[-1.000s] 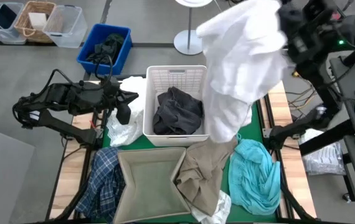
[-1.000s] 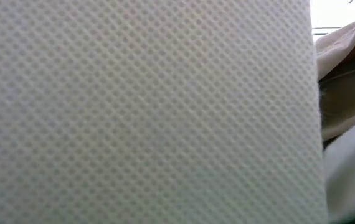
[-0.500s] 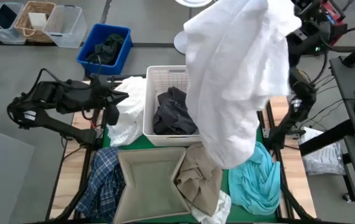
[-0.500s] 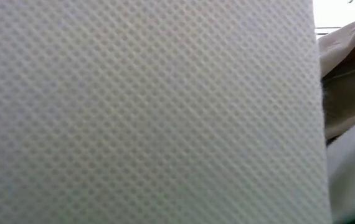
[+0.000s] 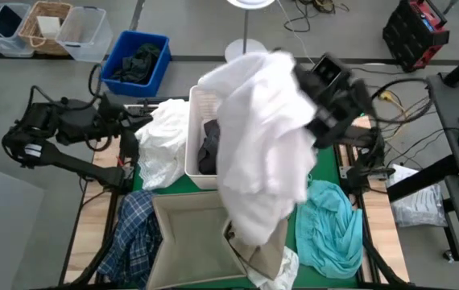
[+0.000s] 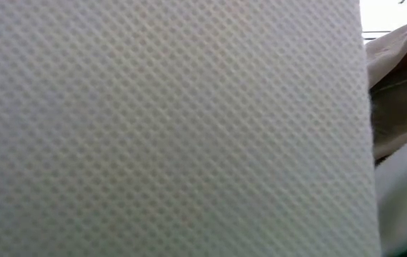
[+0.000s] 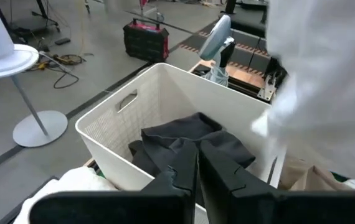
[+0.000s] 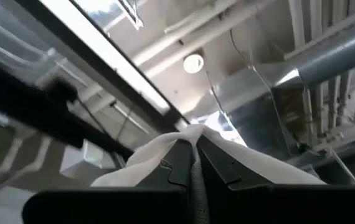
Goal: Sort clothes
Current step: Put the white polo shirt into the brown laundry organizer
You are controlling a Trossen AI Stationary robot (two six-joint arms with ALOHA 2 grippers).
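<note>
Across the low view, a dotted white wall of fabric blocked nearly everything; only a fold of the beige garment [image 6: 400, 86] and a strip of white cloth showed at the right edge. From above, the big white garment [image 5: 258, 141] hung in a crumpled, draping mass over the white basket [image 5: 197, 113] and the middle of the worktop [image 5: 93, 221], hiding most of the basket and of the dark grey garment [image 5: 207, 149] lying in it. Its upper end was bunched where the right claw [image 8: 192, 155] pinched it, fingers clenched on a peak of the white fabric with the cloth falling away to both sides below; that claw pointed up toward the ceiling. The beige fabric bin [image 5: 193, 238] sat at the near edge, partly covered by the hanging cloth. Beside it lay the teal garment [image 5: 330, 225] on the right and the plaid shirt [image 5: 133, 234] on the left, partly cut off. Another white garment [image 5: 161, 145] was heaped left of the basket. Beyond that heap the left claw [image 7: 197, 165] was clenched, grasping nothing, and pointed at the basket.
</note>
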